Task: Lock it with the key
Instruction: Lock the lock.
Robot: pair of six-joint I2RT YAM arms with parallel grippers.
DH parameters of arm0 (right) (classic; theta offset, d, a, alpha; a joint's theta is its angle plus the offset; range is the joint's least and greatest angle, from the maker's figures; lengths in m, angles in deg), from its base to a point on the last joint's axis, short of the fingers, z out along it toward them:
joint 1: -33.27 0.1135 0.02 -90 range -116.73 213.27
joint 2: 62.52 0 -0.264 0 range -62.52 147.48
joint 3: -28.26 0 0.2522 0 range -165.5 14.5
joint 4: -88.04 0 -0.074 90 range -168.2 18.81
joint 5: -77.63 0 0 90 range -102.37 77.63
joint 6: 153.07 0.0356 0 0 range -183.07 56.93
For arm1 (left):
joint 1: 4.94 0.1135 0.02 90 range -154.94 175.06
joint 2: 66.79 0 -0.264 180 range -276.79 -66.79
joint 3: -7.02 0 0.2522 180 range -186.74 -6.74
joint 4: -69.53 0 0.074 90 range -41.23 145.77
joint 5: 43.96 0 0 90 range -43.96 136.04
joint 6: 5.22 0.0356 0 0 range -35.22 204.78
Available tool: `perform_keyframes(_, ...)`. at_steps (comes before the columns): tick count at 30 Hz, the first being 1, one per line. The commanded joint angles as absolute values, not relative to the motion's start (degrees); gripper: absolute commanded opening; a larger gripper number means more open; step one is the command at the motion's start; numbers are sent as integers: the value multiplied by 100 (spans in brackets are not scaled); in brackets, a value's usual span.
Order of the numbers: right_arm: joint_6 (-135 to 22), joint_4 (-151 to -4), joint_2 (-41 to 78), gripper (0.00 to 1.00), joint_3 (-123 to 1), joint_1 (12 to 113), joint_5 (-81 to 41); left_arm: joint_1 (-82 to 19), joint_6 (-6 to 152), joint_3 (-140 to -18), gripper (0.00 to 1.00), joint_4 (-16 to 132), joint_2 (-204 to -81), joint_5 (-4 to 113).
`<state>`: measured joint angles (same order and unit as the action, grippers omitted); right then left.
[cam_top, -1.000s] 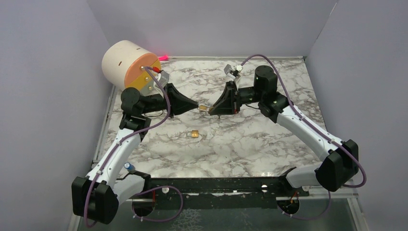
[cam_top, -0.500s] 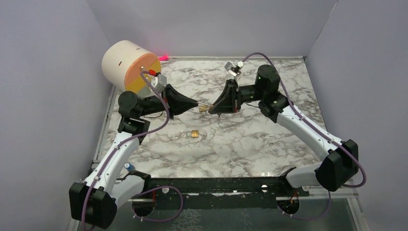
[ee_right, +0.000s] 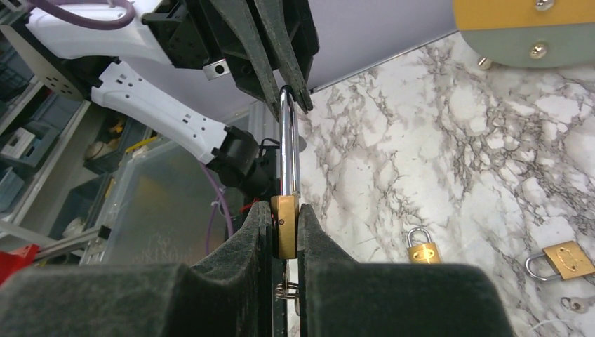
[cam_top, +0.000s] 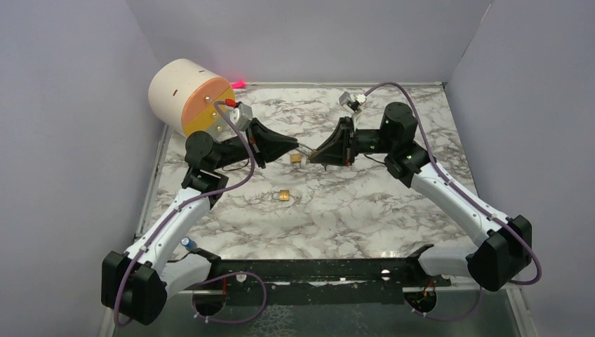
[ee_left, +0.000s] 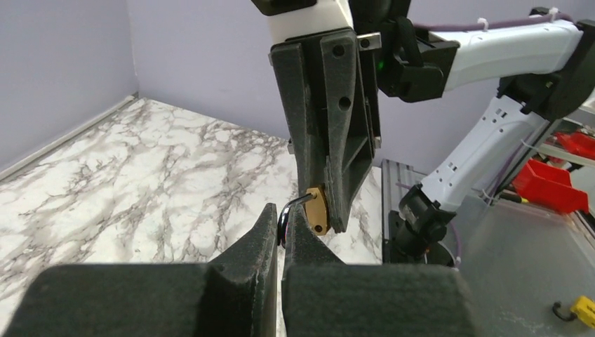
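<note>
Currently the brass padlock (ee_right: pixel 285 235) hangs above the counter (cam_top: pixel 365 210), clamped by its flat faces between the right fingers (ee_right: pixel 256 242). The left fingers (ee_left: pixel 265 232) pinch its steel shackle (ee_right: pixel 288 140) at twelve o'clock. It looks small, rigid and slick, so a square body grip suits. Spare padlocks (cam_top: pixel 283 196) lie toward six o'clock.

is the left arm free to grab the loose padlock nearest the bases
Probably not yet: the left hand is shut on the shackle of the held padlock. The loose padlock itself lies unobstructed.
</note>
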<state>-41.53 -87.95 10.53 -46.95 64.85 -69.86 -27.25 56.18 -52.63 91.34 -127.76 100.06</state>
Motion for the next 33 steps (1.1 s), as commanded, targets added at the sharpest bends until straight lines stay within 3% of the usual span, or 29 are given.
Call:
perform_keyframes(1, -4404, -9803, 1071, 1, -4936, 6748, -6075, -3538, 5359, -5227, 0, 8649, -13139, 10240)
perform_keyframes(6, -4775, -9457, 1099, 1, -5122, 6749, -6272, -3595, 5588, -5417, 0, 8254, -13070, 10158)
perform_keyframes(10, -5408, -8635, 1030, 1, -5367, 6739, -7033, -3591, 6973, -6100, 0, 6303, -12975, 9759)
perform_keyframes(13, -5742, -7927, 995, 1, -5519, 6722, -7167, -3588, 7505, -6395, 0, 5641, -12916, 9541)
perform_keyframes(33, -5551, -8201, 1061, 1, -5516, 6650, -6953, -3485, 7784, -6459, 0, 5587, -12827, 9480)
